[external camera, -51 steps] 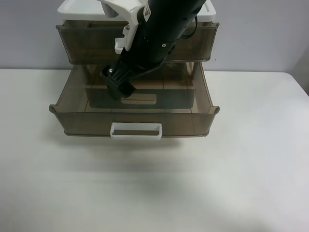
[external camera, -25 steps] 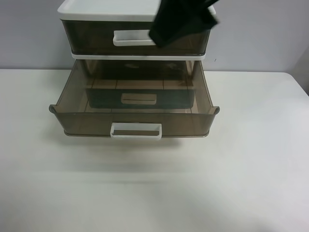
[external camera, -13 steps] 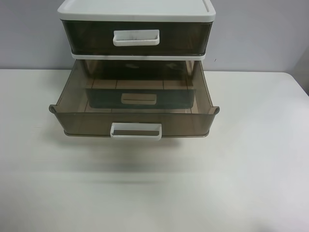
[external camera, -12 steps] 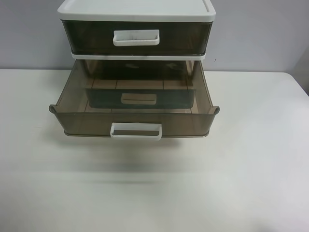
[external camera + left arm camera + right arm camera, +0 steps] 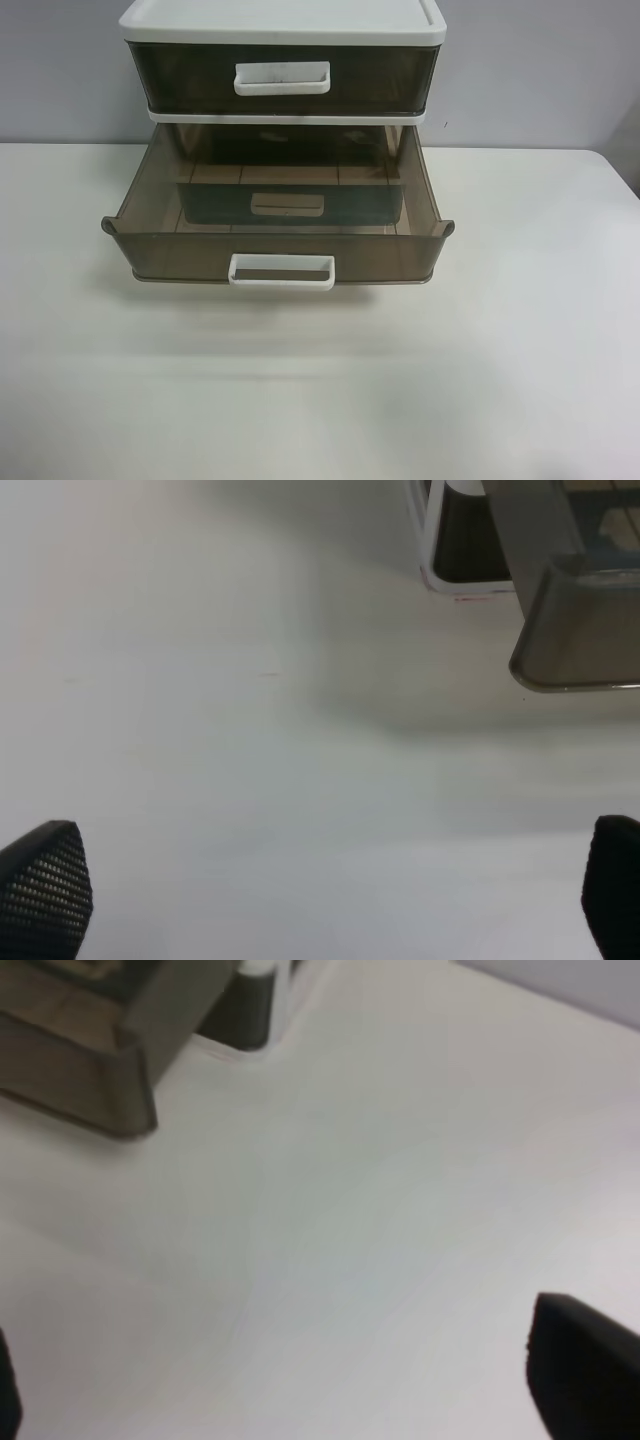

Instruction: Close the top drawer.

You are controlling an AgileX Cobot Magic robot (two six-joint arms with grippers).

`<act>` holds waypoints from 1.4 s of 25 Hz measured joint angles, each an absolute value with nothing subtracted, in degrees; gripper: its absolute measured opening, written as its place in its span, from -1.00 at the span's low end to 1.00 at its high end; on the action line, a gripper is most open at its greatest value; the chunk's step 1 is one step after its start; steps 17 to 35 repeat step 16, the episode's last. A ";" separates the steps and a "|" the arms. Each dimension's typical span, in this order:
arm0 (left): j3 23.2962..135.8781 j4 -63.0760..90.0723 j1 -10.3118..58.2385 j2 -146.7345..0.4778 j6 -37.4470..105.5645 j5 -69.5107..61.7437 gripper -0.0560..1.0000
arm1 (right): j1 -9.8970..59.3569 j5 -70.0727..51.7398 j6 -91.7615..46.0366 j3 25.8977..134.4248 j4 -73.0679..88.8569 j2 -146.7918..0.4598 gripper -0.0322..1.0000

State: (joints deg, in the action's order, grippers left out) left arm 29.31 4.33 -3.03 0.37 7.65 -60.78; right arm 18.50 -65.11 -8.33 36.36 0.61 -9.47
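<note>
The top drawer (image 5: 385, 80), smoky brown with a scuffed white loop handle (image 5: 282, 77), sits flush in the white-topped cabinet (image 5: 280, 18). No arm shows in the exterior high view. My left gripper (image 5: 328, 895) is open and empty above the bare table; its fingertips (image 5: 42, 890) stand wide apart. My right gripper (image 5: 295, 1390) is also open and empty, with one fingertip (image 5: 585, 1380) at the frame edge. Both hang off to the sides of the cabinet, touching nothing.
The lower brown drawer (image 5: 275, 250), with a clean white handle (image 5: 282, 271), is pulled far out over the white table (image 5: 500, 350). Its front corners show in the left wrist view (image 5: 580, 630) and the right wrist view (image 5: 90, 1070).
Two seconds ago a black arm reached over the cabinet and the top drawer stuck out slightly. The drawer then went flush and the arm left the view. The cabinet and drawers stayed still in the last half second.
</note>
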 joint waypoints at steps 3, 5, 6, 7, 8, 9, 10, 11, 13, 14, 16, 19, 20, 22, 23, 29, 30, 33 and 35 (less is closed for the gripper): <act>29.31 4.33 -3.03 0.37 7.65 -60.78 0.99 | 10.97 -63.35 -8.33 29.83 3.07 -2.98 0.99; 29.31 4.33 -3.03 0.37 7.65 -60.78 0.99 | 7.21 -62.37 -8.19 29.22 2.63 -0.35 0.99; 29.31 4.33 -3.03 0.37 7.65 -60.78 0.99 | 5.94 -61.82 -7.75 29.17 2.31 0.14 0.99; 29.31 4.33 -3.03 0.37 7.65 -60.78 0.99 | 5.41 -61.68 -7.37 29.11 1.97 0.13 0.99; 29.31 4.33 -3.03 0.37 7.65 -60.78 0.99 | 5.17 -61.63 -7.10 29.04 1.77 0.13 0.99; 29.31 4.33 -3.03 0.37 7.65 -60.78 0.99 | 5.19 -61.63 -6.83 28.98 1.58 0.13 0.99; 29.31 4.33 -3.03 0.37 7.65 -60.78 0.99 | 5.14 -61.63 -6.60 28.98 1.37 0.13 0.99; 29.31 4.33 -3.03 0.37 7.65 -60.78 0.99 | 5.14 -61.57 -6.17 28.98 1.15 0.13 0.99; 29.31 4.33 -3.03 0.37 7.65 -60.78 0.99 | 5.14 -61.57 -5.25 28.98 0.00 0.13 0.99; 29.31 4.33 -3.03 0.37 7.65 -60.78 0.99 | 5.14 -61.57 -4.86 28.98 0.00 0.13 0.99; 29.31 4.33 -3.03 0.37 7.65 -60.78 0.99 | 5.14 -61.57 -4.06 28.98 0.00 0.13 0.99; 29.31 4.33 -3.03 0.37 7.65 -60.78 0.99 | 5.14 -61.57 -4.06 28.98 0.00 0.13 0.99; 29.31 4.33 -3.03 0.37 7.65 -60.78 0.99 | 5.14 -61.57 -4.06 28.98 0.00 0.13 0.99; 29.31 4.33 -3.03 0.37 7.65 -60.78 0.99 | 5.14 -61.57 -4.06 28.98 0.00 0.13 0.99; 29.31 4.33 -3.03 0.37 7.65 -60.78 0.99 | 5.14 -61.57 -4.06 28.98 0.00 0.13 0.99; 29.31 4.33 -3.03 0.37 7.65 -60.78 0.99 | 5.14 -61.57 -4.06 28.98 0.00 0.13 0.99; 29.31 4.33 -3.03 0.37 7.65 -60.78 0.99 | 5.14 -61.57 -4.06 28.98 0.00 0.13 0.99; 29.31 4.33 -3.03 0.37 7.65 -60.78 0.99 | 5.14 -61.57 -4.06 28.98 0.00 0.13 0.99; 29.31 4.33 -3.03 0.37 7.65 -60.78 0.99 | 5.14 -61.57 -4.06 28.98 0.00 0.13 0.99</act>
